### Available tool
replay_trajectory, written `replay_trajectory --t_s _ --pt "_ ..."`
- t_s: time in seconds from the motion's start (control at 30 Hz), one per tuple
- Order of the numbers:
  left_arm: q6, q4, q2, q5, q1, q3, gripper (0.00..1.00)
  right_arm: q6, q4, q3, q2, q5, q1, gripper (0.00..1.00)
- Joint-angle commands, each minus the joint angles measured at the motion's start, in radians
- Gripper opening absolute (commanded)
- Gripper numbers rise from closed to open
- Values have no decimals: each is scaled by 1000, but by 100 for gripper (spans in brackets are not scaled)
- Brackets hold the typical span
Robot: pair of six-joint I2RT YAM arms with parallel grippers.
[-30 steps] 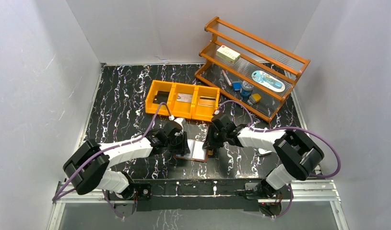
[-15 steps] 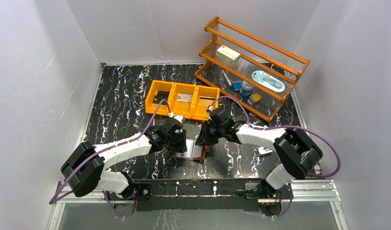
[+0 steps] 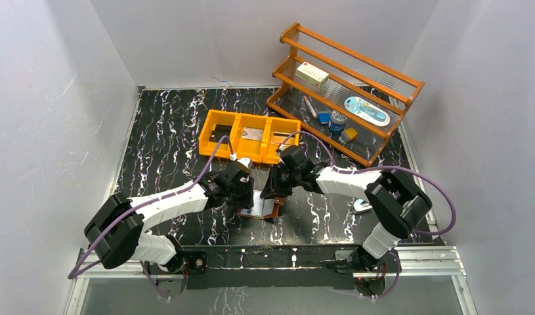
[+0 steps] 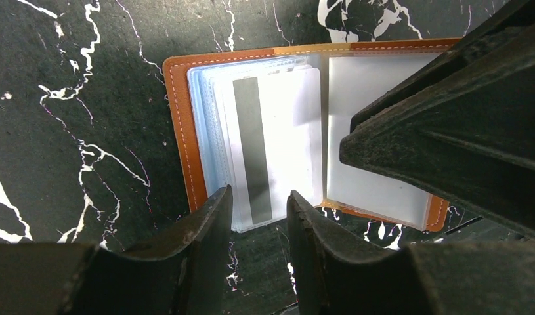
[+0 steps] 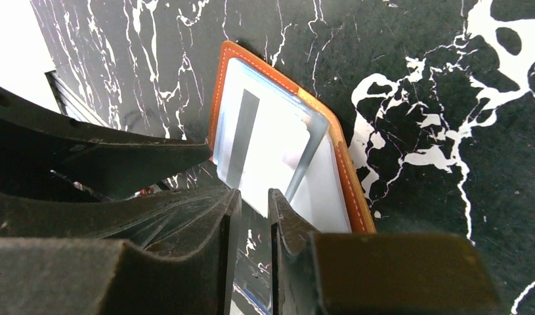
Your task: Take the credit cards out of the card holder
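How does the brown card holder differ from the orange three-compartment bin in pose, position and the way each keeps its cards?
The card holder lies opened flat between the left gripper and right gripper; the orange bin stands farther back, apart from both. The card holder keeps a striped card under clear sleeves; the orange bin has three open-topped compartments. Both are orange-brown and contain flat cards.

Bright even overhead light, glare whitening the credit card [image 4: 284,131], wrist foregrounds dark, blurred
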State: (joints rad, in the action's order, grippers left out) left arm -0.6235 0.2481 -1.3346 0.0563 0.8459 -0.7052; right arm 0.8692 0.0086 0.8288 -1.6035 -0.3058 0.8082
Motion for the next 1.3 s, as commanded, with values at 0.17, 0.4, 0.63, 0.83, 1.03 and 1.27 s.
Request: replay_trajectory --t_s 0.17,0.4,0.63,0.83,1.03,1.27 --pt "43 -36 -14 -69 -51 -7 36 85 107 7 -119 -49 8 31" --pt "57 -44 -61 -122 -52 -5 36 137 104 -49 -109 12 7 31" --pt "59 -61 -74 -176 -51 15 30 176 206 -102 -106 -24 7 28" --pt "36 -39 -88 -157 -51 22 24 206 284 -141 -71 -31 7 10" --pt "4 -33 -87 -121 -51 43 20 205 313 -155 -52 -48 7 0" --pt "-2 -7 -88 -64 -53 48 14 191 340 -206 -33 -80 -9 0"
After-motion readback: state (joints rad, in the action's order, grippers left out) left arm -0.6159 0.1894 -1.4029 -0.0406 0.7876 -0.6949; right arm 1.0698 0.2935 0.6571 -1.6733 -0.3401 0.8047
